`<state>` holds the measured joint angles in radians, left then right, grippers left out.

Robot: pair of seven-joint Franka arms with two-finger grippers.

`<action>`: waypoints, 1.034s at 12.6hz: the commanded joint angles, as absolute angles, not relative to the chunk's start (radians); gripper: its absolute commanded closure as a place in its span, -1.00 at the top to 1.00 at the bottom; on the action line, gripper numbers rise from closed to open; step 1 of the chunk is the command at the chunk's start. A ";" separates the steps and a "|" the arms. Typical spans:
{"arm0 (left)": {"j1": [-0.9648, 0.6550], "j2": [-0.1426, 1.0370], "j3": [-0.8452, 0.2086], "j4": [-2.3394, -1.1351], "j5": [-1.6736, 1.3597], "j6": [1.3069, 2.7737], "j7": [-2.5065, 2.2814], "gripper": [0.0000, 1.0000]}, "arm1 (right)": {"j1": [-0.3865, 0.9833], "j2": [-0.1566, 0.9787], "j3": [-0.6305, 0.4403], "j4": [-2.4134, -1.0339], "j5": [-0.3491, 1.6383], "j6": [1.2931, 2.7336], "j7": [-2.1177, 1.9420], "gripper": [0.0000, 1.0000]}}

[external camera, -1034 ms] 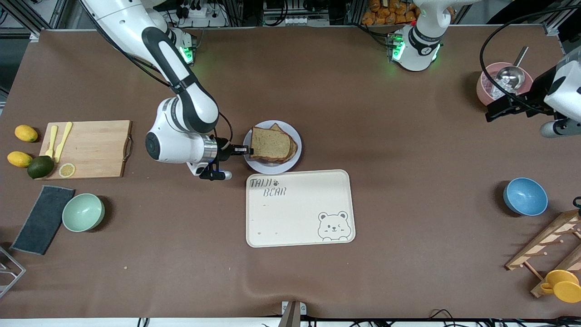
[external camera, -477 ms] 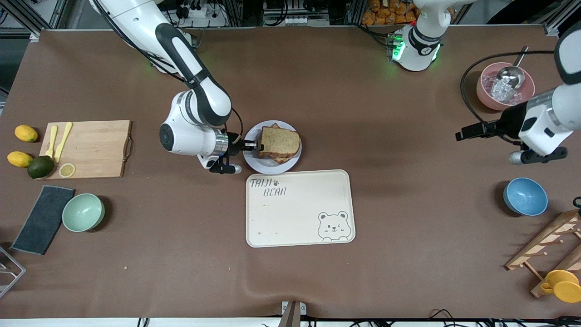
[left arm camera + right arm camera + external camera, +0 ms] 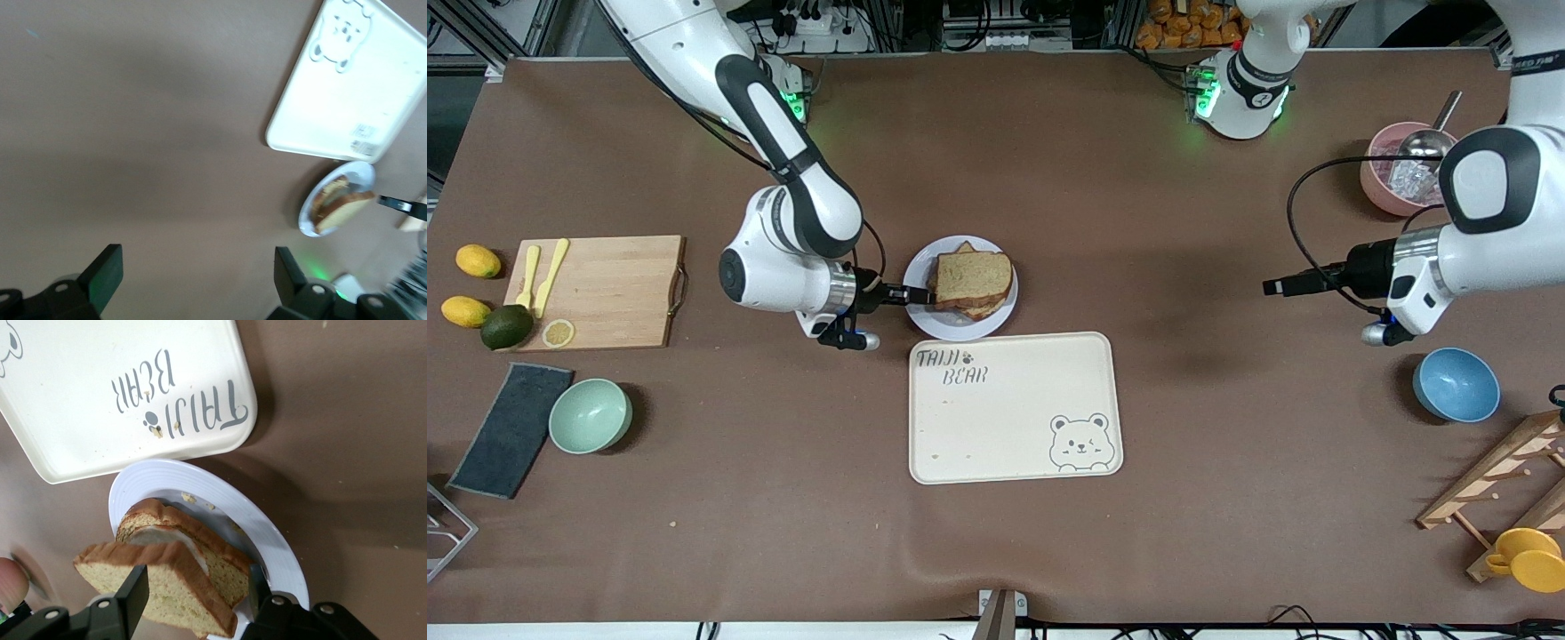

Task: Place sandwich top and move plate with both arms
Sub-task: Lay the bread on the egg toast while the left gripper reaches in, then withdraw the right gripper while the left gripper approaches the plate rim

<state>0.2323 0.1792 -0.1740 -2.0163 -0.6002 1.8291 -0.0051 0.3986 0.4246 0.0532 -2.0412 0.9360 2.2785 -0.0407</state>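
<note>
1. Sandwich top [image 3: 971,277] lies on the lower slice on the plate [image 3: 960,325], mid-counter, beside the tray [image 3: 1014,407].
2. Right tool [image 3: 921,294], jaws parted, straddles its edge.
3. Left tool [image 3: 1272,286] hangs released over bare counter.

sandwich top [image 3: 971,275]: brown slice, atop stack | plate [image 3: 1005,311]: white, round

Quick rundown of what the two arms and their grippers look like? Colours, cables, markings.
Both arms have glossy white shells with black joint bands and green-lit bases. The right gripper is black behind a silver wrist ring, with a blue light on the wrist unit. The left gripper is black too, with a loose black cable looping to it; its fingers show a green tint in the left wrist view. Dark lettering marks the left arm.
</note>
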 commanded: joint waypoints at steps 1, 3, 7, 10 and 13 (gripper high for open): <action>0.270 0.297 -0.178 -2.029 -0.756 1.842 0.174 1.00 | 0.348 0.396 0.037 -1.997 0.852 2.180 -0.035 1.00; 0.279 0.362 -0.179 -2.045 -0.825 1.841 0.338 1.00 | 0.342 0.394 -0.015 -1.927 0.754 2.088 -0.035 1.00; 0.273 0.451 -0.219 -2.045 -0.975 1.841 0.455 1.00 | 0.331 0.399 -0.149 -1.686 0.504 1.794 -0.026 1.00; 0.261 0.482 -0.241 -2.127 -1.185 1.841 0.634 1.00 | 0.272 0.399 -0.163 -1.565 0.401 1.656 -0.028 1.00; 0.203 0.491 -0.242 -2.145 -1.239 1.871 0.684 1.00 | 0.212 0.396 -0.163 -1.479 0.278 1.634 -0.057 1.00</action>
